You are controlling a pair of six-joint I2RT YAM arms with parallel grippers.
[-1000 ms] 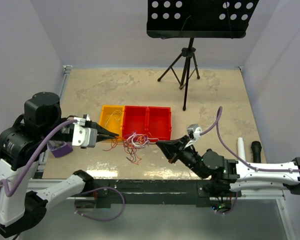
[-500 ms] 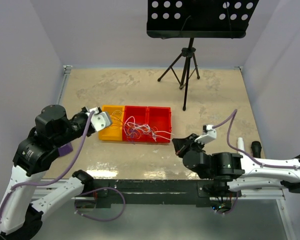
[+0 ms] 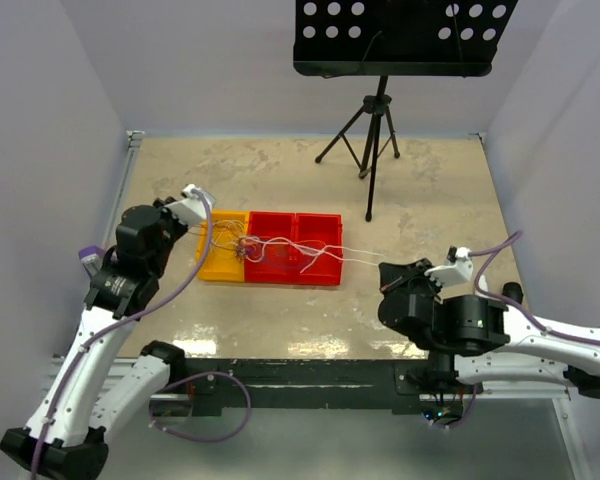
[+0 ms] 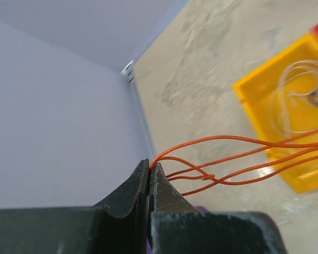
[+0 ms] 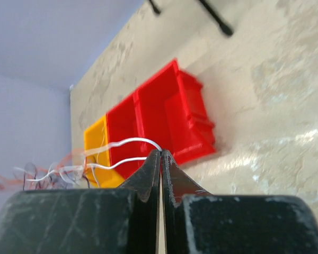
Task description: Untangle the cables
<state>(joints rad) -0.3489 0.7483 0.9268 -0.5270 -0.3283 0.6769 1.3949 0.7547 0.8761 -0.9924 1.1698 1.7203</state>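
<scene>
the hands have drawn apart: left hand (image 4: 149, 168) pinches orange strands left of the bins (image 3: 320, 228), right hand (image 5: 160, 155) pinches white strands right of them. the cables (image 3: 242, 247) now stretch above the bins, likely exposing the knot.

The far half of the table (image 3: 270, 175) lies bare on the left and in the middle; right of centre at the far side the tripod stand (image 3: 371, 140) spreads its legs, its black tray (image 3: 400, 35) overhanging; mid-table the yellow bin (image 3: 220, 272) and two red bins (image 3: 302, 275) form a row; the cables (image 3: 245, 250) are strung left to right over them, barring a straight drop into the bins; the near strip in front of the bins is open; a wall (image 3: 40, 120) closes the left side.
</scene>
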